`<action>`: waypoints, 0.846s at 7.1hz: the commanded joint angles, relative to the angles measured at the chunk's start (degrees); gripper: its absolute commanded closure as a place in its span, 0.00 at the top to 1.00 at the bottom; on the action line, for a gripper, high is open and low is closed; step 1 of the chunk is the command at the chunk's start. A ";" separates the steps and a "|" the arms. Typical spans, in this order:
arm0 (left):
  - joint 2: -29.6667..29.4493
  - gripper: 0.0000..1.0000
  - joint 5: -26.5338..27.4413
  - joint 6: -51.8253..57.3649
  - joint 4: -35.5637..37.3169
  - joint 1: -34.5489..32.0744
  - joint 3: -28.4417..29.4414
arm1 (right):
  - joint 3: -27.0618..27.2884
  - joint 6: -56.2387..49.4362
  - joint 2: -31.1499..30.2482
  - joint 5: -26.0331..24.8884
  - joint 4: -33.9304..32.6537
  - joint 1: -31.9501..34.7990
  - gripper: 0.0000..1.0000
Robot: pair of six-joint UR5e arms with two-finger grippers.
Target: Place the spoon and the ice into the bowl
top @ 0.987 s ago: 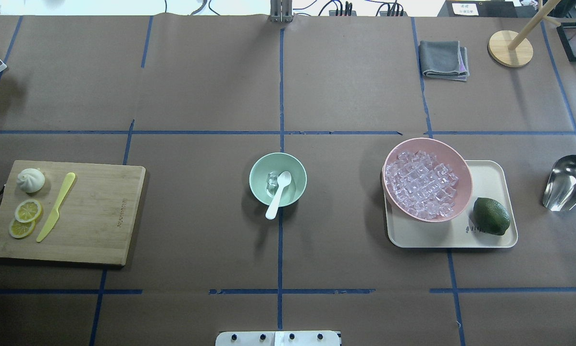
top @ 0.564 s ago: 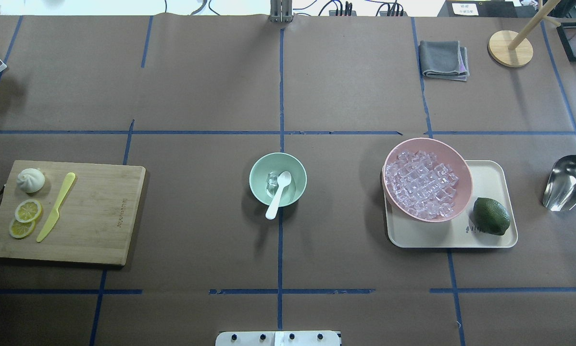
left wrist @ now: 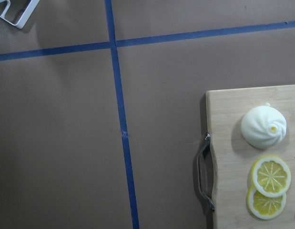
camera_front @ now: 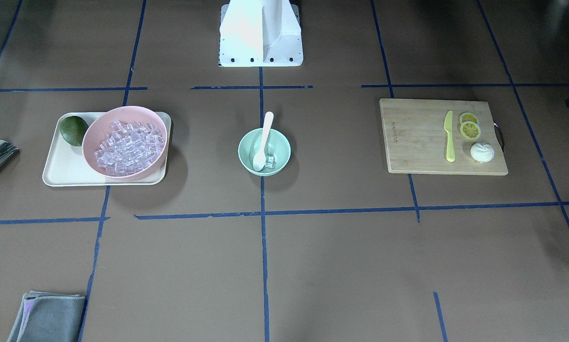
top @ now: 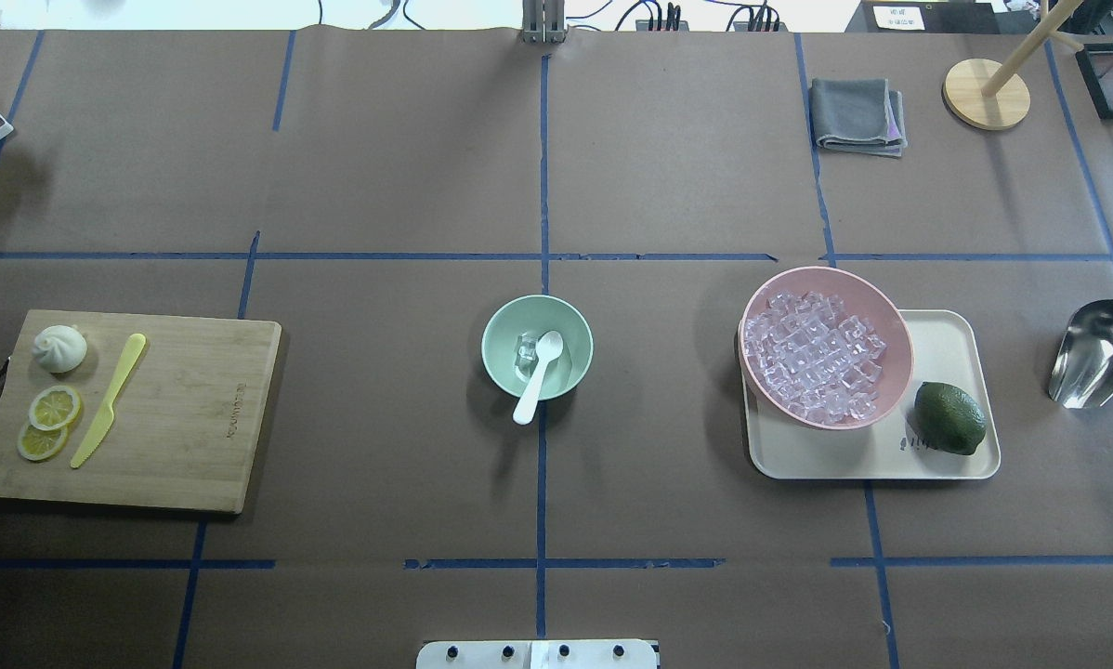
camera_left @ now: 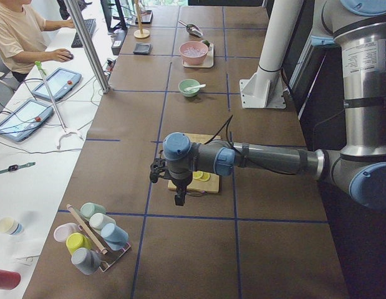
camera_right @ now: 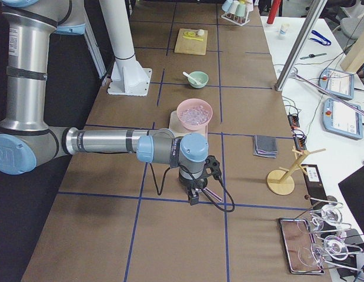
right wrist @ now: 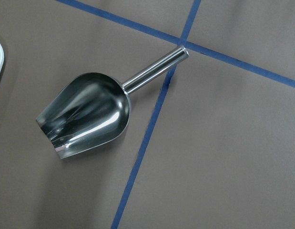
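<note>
The mint-green bowl (top: 566,367) (camera_front: 279,147) stands at the table's middle. The white spoon (top: 538,364) (camera_front: 264,140) lies with its scoop inside the bowl and its handle resting over the rim toward the robot. A clear ice cube (top: 525,350) (camera_front: 270,163) sits in the bowl beside the scoop. My left gripper (camera_left: 178,198) hangs over the cutting board's outer end, far from the bowl; I cannot tell whether it is open. My right gripper (camera_right: 193,197) hangs over the table's right end, above the metal scoop; I cannot tell its state either.
A pink bowl (top: 896,325) heaped with ice cubes stands on a cream tray (top: 947,344) with an avocado (top: 949,418). A metal scoop (top: 1100,351) (right wrist: 85,112) lies far right. A cutting board (top: 194,409) at left holds a yellow-green knife (top: 109,400), lemon slices and a bun. A grey cloth (top: 857,114) lies far back.
</note>
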 commanded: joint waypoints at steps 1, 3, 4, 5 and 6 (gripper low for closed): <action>-1.84 0.99 -0.12 -3.63 -0.25 0.00 0.35 | -0.69 0.03 0.10 0.02 0.02 0.02 0.99; -1.84 0.99 -0.21 -3.98 0.01 0.00 0.52 | -0.70 0.65 0.54 0.11 0.02 0.02 0.99; -1.75 0.99 -0.21 -3.98 0.10 0.00 -0.17 | -0.61 0.73 0.54 0.20 0.02 0.02 0.99; -1.66 0.99 -0.21 -3.98 0.01 0.00 -0.53 | -0.61 0.73 0.54 0.37 0.02 0.02 0.99; -1.75 0.99 -0.21 -3.98 0.01 0.09 -0.27 | -0.52 0.73 0.11 0.46 0.02 0.02 0.99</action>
